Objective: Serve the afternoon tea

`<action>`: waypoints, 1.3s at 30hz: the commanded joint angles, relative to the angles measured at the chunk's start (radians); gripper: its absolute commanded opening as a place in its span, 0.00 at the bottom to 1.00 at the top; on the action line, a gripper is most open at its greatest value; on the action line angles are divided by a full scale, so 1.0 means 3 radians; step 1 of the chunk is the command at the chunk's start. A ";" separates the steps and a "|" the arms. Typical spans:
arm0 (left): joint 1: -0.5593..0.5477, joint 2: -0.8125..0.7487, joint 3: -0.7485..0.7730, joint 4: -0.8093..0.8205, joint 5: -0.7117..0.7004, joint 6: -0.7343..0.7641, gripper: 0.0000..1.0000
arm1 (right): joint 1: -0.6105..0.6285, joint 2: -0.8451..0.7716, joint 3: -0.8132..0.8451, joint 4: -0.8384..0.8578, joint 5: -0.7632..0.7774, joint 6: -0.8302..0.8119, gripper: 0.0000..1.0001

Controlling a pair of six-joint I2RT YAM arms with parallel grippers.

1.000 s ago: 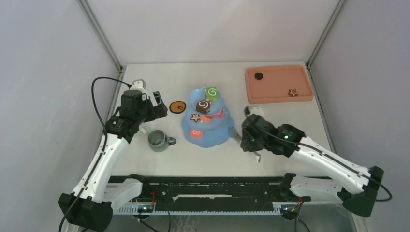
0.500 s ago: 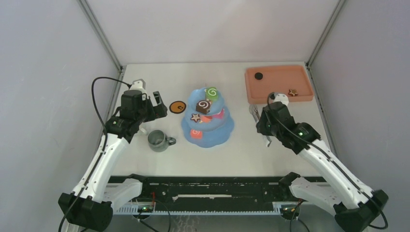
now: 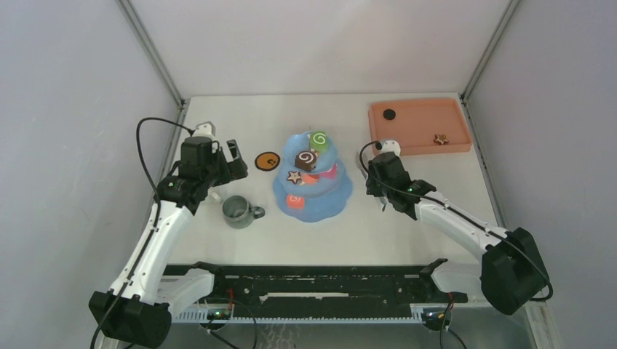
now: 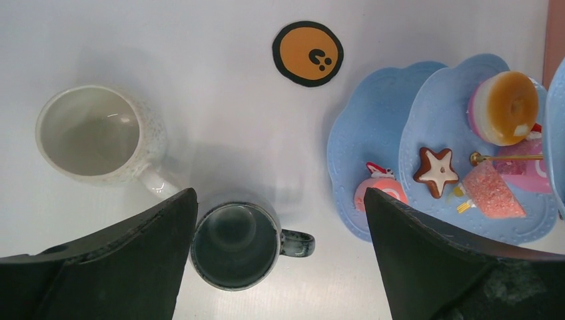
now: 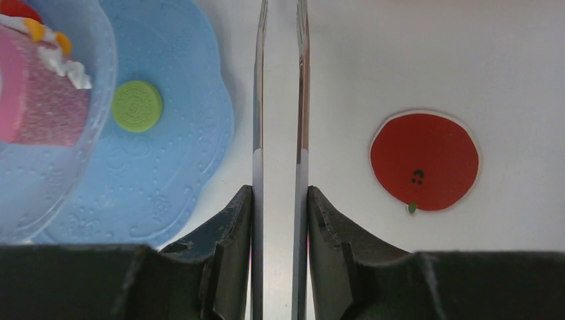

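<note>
The light blue cake stand (image 3: 313, 178) sits mid-table and is already well stocked, with a green swirl roll (image 3: 318, 138) on the top tier, a brown swirl roll (image 3: 306, 160) just below it and more pieces further down. To its left are the orange coaster (image 3: 268, 161), lying flat on the table (image 3: 436, 182), the grey-green mug (image 3: 238, 211) and the white mug (image 4: 100, 133). My left gripper (image 4: 280, 197) hovers over the mugs with its fingers spread wide, carrying nothing. Just to the right of the stand, my right gripper (image 5: 280, 200) is clenched on the metal tongs (image 5: 280, 100), one finger against each blade. The blades run close together beside the lowest tier, but their tips run out of the wrist view, so I cannot tell whether anything is pinched there. A red round piece (image 5: 424, 160) lies on the table on their other side. Far right, the salmon tray (image 3: 418, 149) holds a star cookie (image 3: 440, 139) and a small black piece (image 3: 389, 113), so I judge the serving unfinished and the next fetch to be from the tray. To do that well I would lift the tongs clear of the scalloped rim before swinging, since a knock could topple the rolls. I would then set the blades astride the cookie and squeeze only enough to hold it flat.
</note>
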 commanded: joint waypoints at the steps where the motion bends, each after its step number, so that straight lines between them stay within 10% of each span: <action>1: 0.0050 -0.0045 0.0227 -0.0003 -0.0048 -0.0020 1.00 | -0.0036 0.0140 -0.0115 0.0717 -0.0056 -0.0158 0.40; 24: 0.0083 -0.0159 0.0185 -0.0186 -0.0170 -0.0181 1.00 | -0.0546 0.1647 0.0906 0.1151 -0.0720 -0.0415 0.54; 27: 0.0084 -0.0177 0.0195 -0.0252 -0.0224 -0.0189 1.00 | -0.0548 0.1603 0.0959 0.1137 -0.0745 -0.0409 0.99; 39: 0.0057 -0.0270 0.0252 -0.0700 -0.0250 -0.0245 1.00 | -0.0516 0.0426 0.0734 0.0593 -0.0446 -0.0188 1.00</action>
